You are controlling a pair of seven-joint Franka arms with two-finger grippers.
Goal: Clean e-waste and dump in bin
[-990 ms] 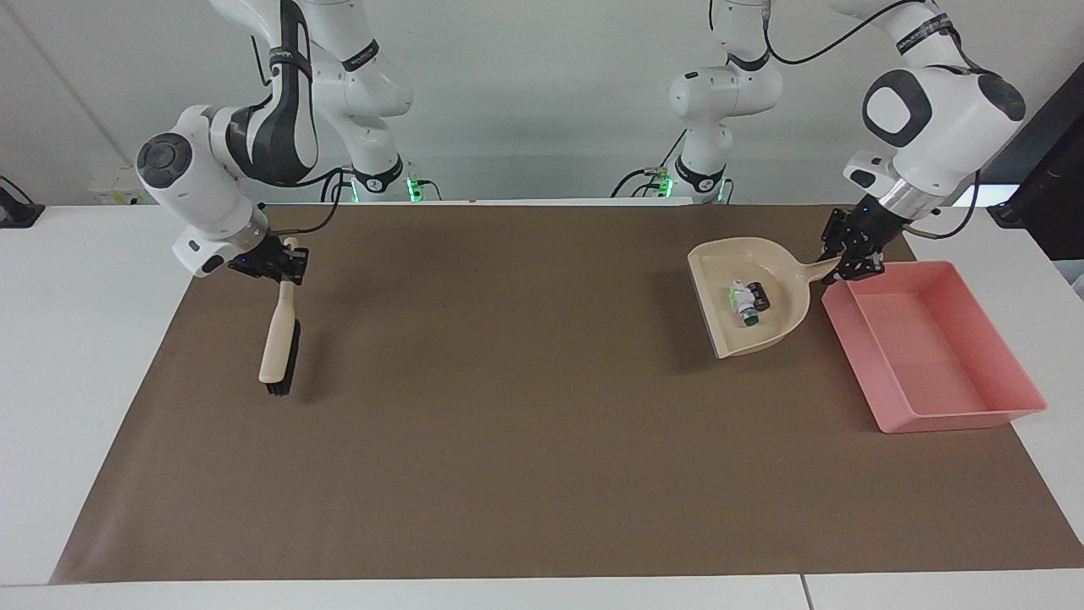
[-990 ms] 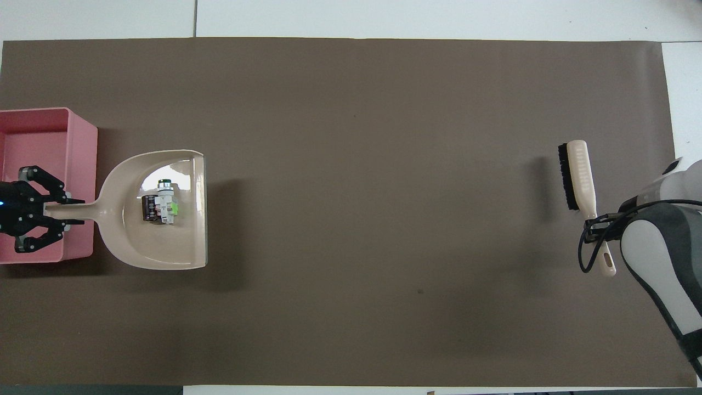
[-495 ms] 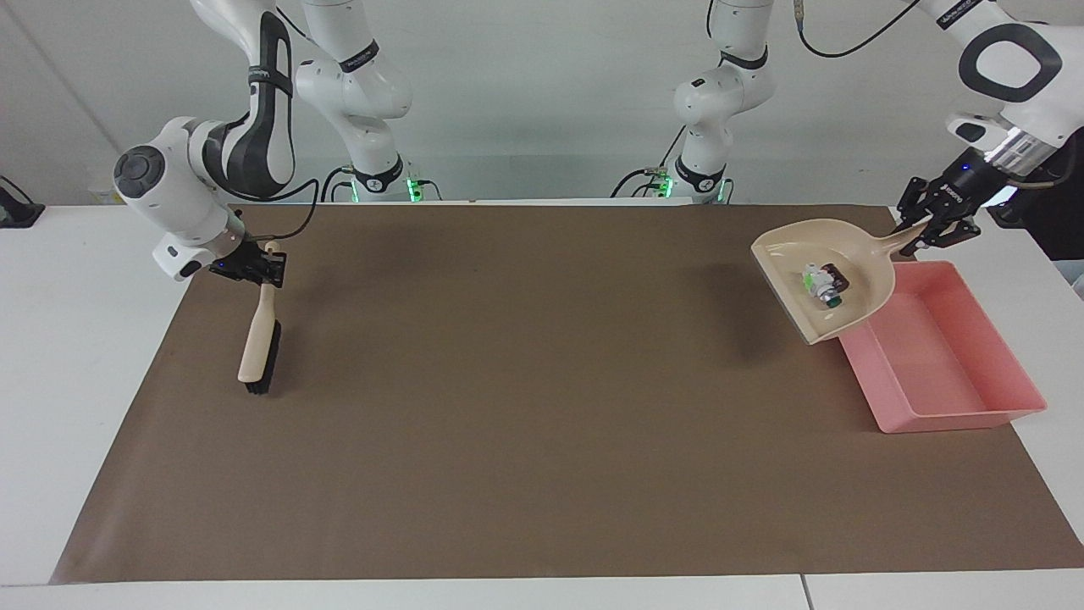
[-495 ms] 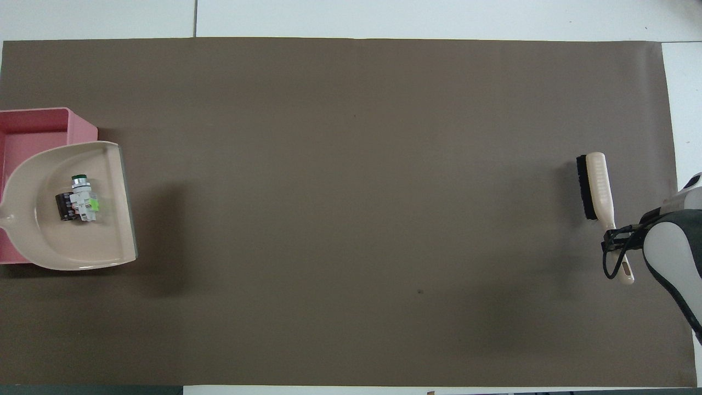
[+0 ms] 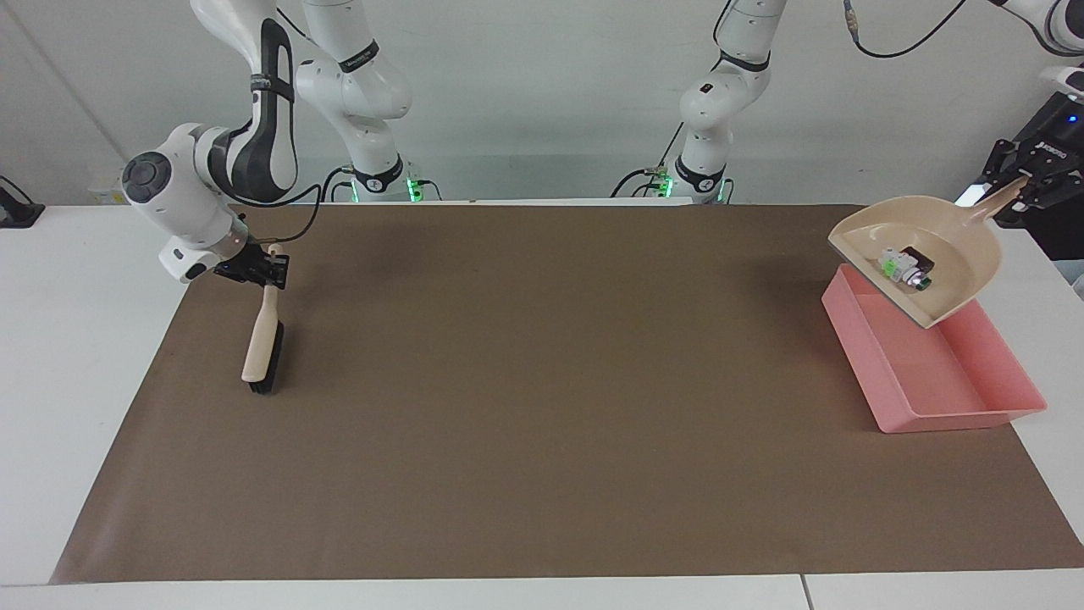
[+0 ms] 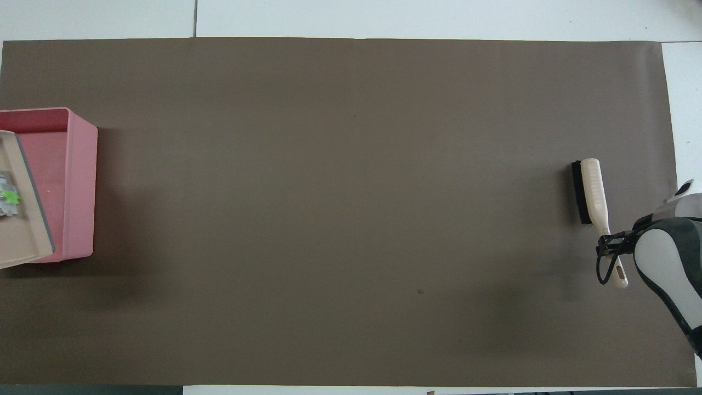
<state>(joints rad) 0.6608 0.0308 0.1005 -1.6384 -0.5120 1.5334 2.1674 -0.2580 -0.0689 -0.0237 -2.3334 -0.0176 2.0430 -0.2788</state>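
A beige dustpan [image 5: 955,269] hangs tilted over the pink bin [image 5: 957,418], held by its handle in my left gripper [image 5: 1014,190], which is shut on it. The e-waste lies inside the pan: a white piece with green parts [image 5: 894,268] and a dark block [image 5: 918,257] beside it. In the overhead view only the pan's front edge [image 6: 24,219] and the white piece [image 6: 7,197] show over the bin [image 6: 79,192]. My right gripper [image 5: 268,271] is shut on the handle of a beige brush [image 5: 261,343], whose black bristles are held above the mat at the right arm's end.
A brown mat [image 5: 542,381] covers most of the white table. The brush [image 6: 591,189] and right gripper [image 6: 611,241] sit close to the mat's edge at the right arm's end. The bin stands at the mat's edge by the left arm.
The left gripper has lifted the dustpan with the e-waste off the mat and carried it over the bin. The right gripper has shifted the brush slightly toward the mat's edge.
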